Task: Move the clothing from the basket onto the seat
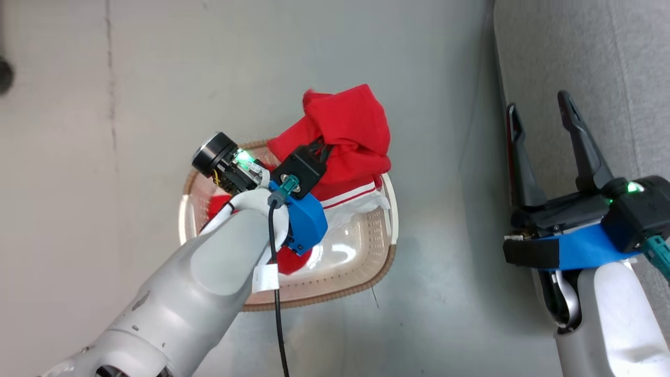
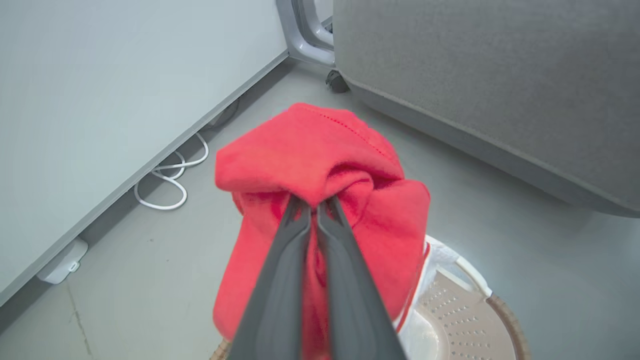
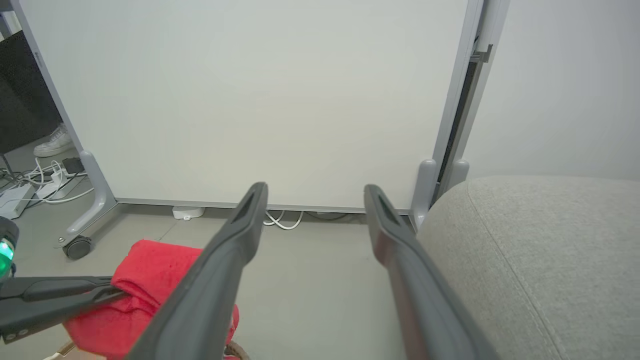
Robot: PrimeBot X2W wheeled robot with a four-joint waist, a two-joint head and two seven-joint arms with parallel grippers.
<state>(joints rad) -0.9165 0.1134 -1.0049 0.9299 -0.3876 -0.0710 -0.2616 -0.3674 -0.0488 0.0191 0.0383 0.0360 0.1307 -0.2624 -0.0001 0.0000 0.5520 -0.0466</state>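
Note:
My left gripper (image 2: 314,204) is shut on a bright red garment (image 1: 345,136), lifted in a bunch above the far end of the cream basket (image 1: 361,251). The garment (image 2: 320,165) drapes over both fingers, its white striped hem trailing onto the basket rim (image 2: 505,312). More red fabric (image 1: 293,259) lies inside the basket under my forearm. My right gripper (image 1: 539,112) is open and holds nothing, hanging at the near edge of the light-grey seat (image 1: 586,63). The seat (image 3: 540,250) lies to the right in the right wrist view, where the left gripper's fingers (image 3: 55,295) grip the garment (image 3: 145,280).
The basket stands on a grey floor (image 1: 157,78). A white partition panel (image 3: 250,100) on wheeled feet (image 3: 80,245) stands beyond, with white cables (image 2: 170,185) along its base. A white shoe (image 3: 52,142) shows at the far left behind it.

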